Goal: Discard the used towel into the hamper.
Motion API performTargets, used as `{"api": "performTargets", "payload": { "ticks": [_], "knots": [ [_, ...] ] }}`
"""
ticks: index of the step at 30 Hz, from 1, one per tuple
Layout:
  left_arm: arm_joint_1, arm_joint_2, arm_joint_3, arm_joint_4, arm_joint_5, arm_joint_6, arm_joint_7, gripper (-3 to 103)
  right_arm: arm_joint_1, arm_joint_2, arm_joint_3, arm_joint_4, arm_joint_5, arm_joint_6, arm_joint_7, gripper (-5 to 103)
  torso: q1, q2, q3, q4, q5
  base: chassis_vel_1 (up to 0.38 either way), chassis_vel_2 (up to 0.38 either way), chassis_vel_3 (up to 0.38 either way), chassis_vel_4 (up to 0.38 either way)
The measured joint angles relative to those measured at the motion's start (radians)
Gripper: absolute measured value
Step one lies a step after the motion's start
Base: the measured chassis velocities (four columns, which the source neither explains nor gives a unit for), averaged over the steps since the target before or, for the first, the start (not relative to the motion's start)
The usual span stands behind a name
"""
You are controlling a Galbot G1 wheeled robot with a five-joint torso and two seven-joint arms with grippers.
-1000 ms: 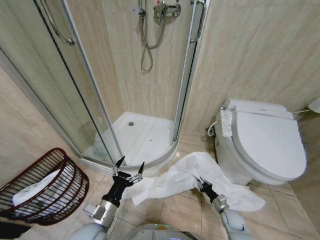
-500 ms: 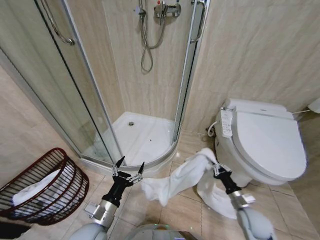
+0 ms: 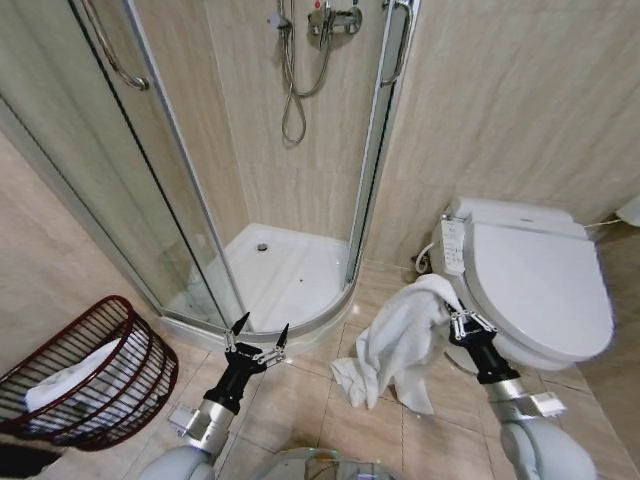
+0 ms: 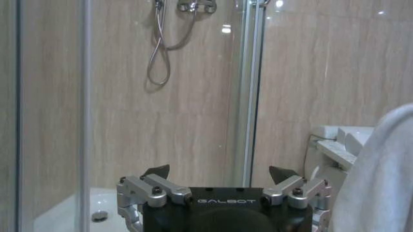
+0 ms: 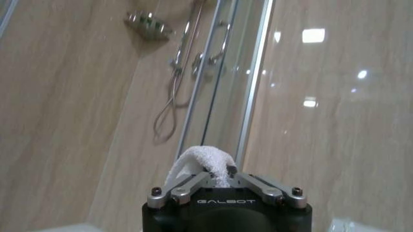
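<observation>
While the basket sits low at the lower left of the head view, we start there: the hamper (image 3: 88,370), dark reddish-brown open weave, rests tilted on the tiled floor (image 3: 300,410) with a pale cloth (image 3: 70,378) already lying inside it. Just right of it, at the lower centre-left, the left tool (image 3: 258,338) hangs above the floor with its two dark fingers spread wide and nothing between them; the left wrist view shows the same splayed left tool (image 4: 219,174) facing the shower. Behind it, filling the upper left and middle of the frame, stands the glass shower enclosure (image 3: 170,180) with its white tray (image 3: 280,270) and a hose (image 3: 293,90) looping down from the wall fittings.

Moving right of centre, here is the towel (image 3: 400,345), white, lifted partly off the floor and draping down in folds, its lower end still resting on the tiles. Its top bunch is pinched in the right tool (image 3: 466,325), fingers clamped tight on the fabric, at the lower right of the frame, right in front of the toilet bowl. The right wrist view confirms it: a tuft of towel (image 5: 200,164) pokes up between the closed fingers of the right tool (image 5: 218,175). At the far right sits the white toilet (image 3: 530,285), lid down. Towel and hamper are well apart, with the left tool between them.
</observation>
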Motion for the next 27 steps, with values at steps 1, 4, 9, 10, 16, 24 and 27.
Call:
{"api": "performTargets", "payload": {
  "ticks": [1, 4, 9, 10, 16, 24, 27],
  "knots": [
    [0.000, 0.000, 0.000, 0.000, 0.000, 0.000, 0.000, 100, -0.006, 0.001, 0.009, 0.033, 0.015, -0.011, 0.011, 3, 0.000, 0.000, 0.000, 0.0000, -0.0001, 0.000, 0.000, 0.000, 0.000],
    [0.000, 0.000, 0.000, 0.000, 0.000, 0.000, 0.000, 100, -0.011, 0.003, 0.020, 0.086, 0.048, -0.026, 0.032, 3, 0.000, 0.000, 0.000, -0.0001, -0.0001, 0.000, 0.000, 0.000, 0.000],
    [0.000, 0.000, 0.000, 0.000, 0.000, 0.000, 0.000, 100, 0.020, 0.020, 0.058, 0.191, 0.123, -0.038, 0.131, 3, 0.000, 0.000, 0.000, -0.0001, -0.0001, 0.000, 0.000, 0.000, 0.000],
    [0.000, 0.000, 0.000, 0.000, 0.000, 0.000, 0.000, 100, 0.025, 0.026, 0.059, 0.204, 0.129, -0.038, 0.163, 3, 0.000, 0.000, 0.000, 0.0000, -0.0001, 0.000, 0.000, 0.000, 0.000],
    [0.000, 0.000, 0.000, 0.000, 0.000, 0.000, 0.000, 100, 0.028, 0.032, 0.052, 0.230, 0.124, -0.030, 0.238, 3, 0.000, 0.000, 0.000, -0.0001, -0.0001, 0.000, 0.000, 0.000, 0.000],
    [0.000, 0.000, 0.000, 0.000, 0.000, 0.000, 0.000, 100, 0.030, 0.026, 0.063, 0.259, 0.121, -0.023, 0.288, 3, 0.000, 0.000, 0.000, 0.0000, 0.0000, 0.000, 0.000, 0.000, 0.000],
    [0.000, 0.000, 0.000, 0.000, 0.000, 0.000, 0.000, 100, 0.026, 0.030, 0.085, 0.259, 0.131, -0.026, 0.283, 3, 0.000, 0.000, 0.000, -0.0001, 0.0000, 0.000, 0.000, 0.000, 0.000]
  ]
}}
